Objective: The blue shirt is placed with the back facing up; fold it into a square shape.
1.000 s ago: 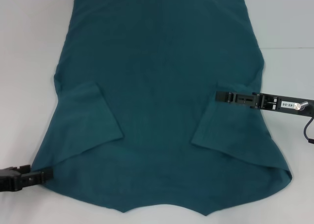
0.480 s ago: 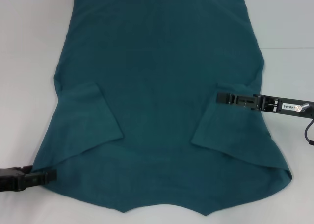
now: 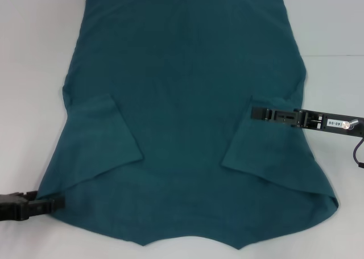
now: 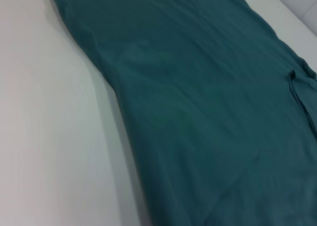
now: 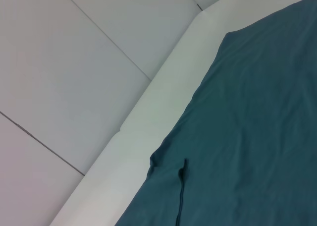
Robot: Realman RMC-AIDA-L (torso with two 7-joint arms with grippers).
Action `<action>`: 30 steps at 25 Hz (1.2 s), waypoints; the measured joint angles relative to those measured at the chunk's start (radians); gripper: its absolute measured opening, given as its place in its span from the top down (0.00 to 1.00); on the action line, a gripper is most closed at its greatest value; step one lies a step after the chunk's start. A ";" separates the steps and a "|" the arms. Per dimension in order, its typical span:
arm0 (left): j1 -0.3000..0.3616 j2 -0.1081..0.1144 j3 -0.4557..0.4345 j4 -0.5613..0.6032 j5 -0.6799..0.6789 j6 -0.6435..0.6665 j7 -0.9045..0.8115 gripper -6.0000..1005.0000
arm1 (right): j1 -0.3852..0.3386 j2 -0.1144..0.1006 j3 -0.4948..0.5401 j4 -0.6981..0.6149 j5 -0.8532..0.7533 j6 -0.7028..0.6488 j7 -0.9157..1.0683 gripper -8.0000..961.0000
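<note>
The blue shirt (image 3: 182, 100) lies flat on the white table (image 3: 34, 71), plain side up, far larger than the grippers. Both sleeves are folded inward onto the body, the left sleeve (image 3: 105, 134) and the right sleeve (image 3: 267, 151). My left gripper (image 3: 57, 203) is at the shirt's near left corner, its tip at the fabric edge. My right gripper (image 3: 257, 112) reaches in from the right, over the shirt just above the folded right sleeve. The shirt also shows in the left wrist view (image 4: 208, 112) and the right wrist view (image 5: 247, 137).
Bare white table (image 4: 49, 137) borders the shirt on the left and right. A black cable (image 3: 358, 151) hangs by the right arm at the right edge. The table's edge (image 5: 148, 117) and a tiled floor (image 5: 74, 62) show in the right wrist view.
My left gripper has stayed at the shirt's corner. My right gripper has stayed in place. The shirt has not moved.
</note>
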 joint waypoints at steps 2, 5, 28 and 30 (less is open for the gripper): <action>-0.003 0.001 0.000 0.001 0.012 0.000 -0.006 0.08 | 0.000 0.000 0.000 0.000 0.000 0.001 0.000 0.06; -0.003 0.002 0.001 0.002 0.013 0.000 -0.010 0.08 | 0.000 0.000 0.000 0.000 0.000 0.003 0.000 0.06; -0.018 0.008 -0.002 -0.001 0.039 0.001 -0.018 0.25 | -0.005 0.000 0.008 0.000 0.000 0.005 0.004 0.07; -0.022 0.008 0.003 -0.002 0.039 0.002 -0.018 0.25 | -0.006 0.000 0.009 0.000 0.000 0.004 0.004 0.07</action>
